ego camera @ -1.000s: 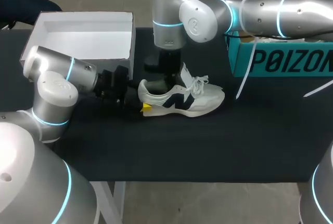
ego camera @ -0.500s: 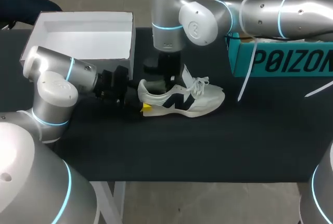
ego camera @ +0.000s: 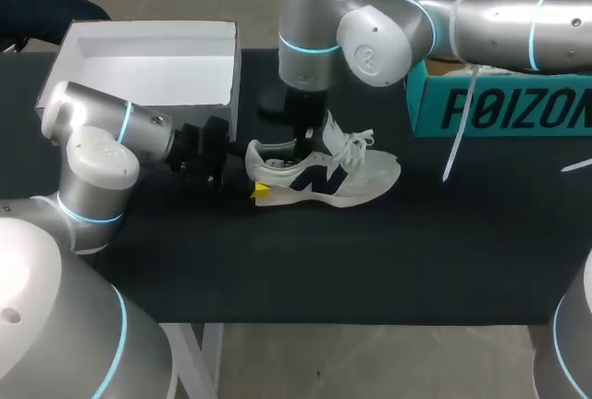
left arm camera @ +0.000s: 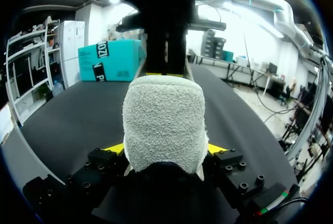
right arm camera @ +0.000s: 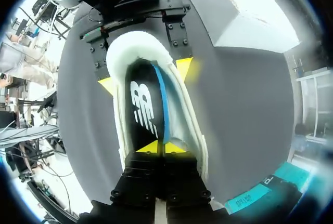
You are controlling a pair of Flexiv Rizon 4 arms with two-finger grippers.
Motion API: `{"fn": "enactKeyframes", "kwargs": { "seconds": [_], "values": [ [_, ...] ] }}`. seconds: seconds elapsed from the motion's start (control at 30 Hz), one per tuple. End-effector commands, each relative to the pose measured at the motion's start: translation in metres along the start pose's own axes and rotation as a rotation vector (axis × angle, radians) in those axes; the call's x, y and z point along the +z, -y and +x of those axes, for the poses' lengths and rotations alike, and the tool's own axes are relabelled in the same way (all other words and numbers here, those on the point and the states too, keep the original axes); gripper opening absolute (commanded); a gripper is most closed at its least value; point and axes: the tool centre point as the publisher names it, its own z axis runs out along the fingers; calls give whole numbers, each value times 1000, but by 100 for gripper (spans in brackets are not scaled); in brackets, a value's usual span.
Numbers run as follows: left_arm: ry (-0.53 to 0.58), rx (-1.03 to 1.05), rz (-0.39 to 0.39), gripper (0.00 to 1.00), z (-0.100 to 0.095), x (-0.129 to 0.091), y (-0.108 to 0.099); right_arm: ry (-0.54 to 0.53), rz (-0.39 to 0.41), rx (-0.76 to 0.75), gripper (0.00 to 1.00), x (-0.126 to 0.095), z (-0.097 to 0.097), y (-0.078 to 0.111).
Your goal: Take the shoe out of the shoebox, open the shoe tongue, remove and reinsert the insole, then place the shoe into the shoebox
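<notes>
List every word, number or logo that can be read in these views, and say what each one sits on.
On the teal box, large dark lettering along its side: "POIZON".
On the shoe, a dark logo mark on its side; no words.
On the insole, a white logo mark; no words.
Any other print is too small to read.

- Overhead, the teal box (ego camera: pixel 499 107) runs off frame at 3 o'clock.
- My right gripper (right arm camera: pixel 162 147) covers the front end of the insole (right arm camera: pixel 143 112).
- From my left wrist, the heel of the shoe (left arm camera: pixel 164 120) hides its toe.
</notes>
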Motion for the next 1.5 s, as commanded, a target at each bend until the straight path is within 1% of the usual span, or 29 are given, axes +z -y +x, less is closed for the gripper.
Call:
{"fn": "enactKeyframes", "kwargs": {
  "seconds": [0.03,0.17,0.33,0.4,0.47,0.53,0.63,0.87,0.93,0.97,1.07,1.2,1.4,1.5],
  "values": [
    [-1,-1,-4,0,-2,3,0,59,2,-6,0,-22,5,6],
    [-1,-1,-4,0,-2,3,0,74,11,2,0,-26,2,6],
    [-1,-1,-4,0,-2,3,0,125,-27,51,0,-46,-8,12],
    [-1,-1,-4,0,-2,3,0,148,-25,61,0,-51,-13,13],
    [-1,-1,-4,0,-2,3,0,163,-51,76,0,-56,-18,14],
    [-1,-1,-4,0,-2,3,0,180,-60,82,0,-61,-23,14],
    [-1,-1,-4,0,-2,3,0,193,-101,110,0,-69,-30,13],
    [-1,-1,-4,0,-2,3,0,237,-196,163,0,-105,-35,3],
    [-1,-1,-4,0,-2,3,0,253,-201,169,0,-113,-37,0],
    [-1,-1,-4,0,-2,3,0,254,-218,168,0,-114,-39,0],
    [-1,-1,-4,0,-2,3,0,255,-230,170,0,-113,-41,-4],
    [-1,-1,-4,0,-2,3,0,238,-246,173,0,-100,-44,-8],
    [-1,-1,-4,0,-2,3,0,197,-251,173,0,-73,-47,-17],
    [-1,-1,-4,0,-2,3,0,184,-254,176,0,-66,-48,-20]
  ]
}}
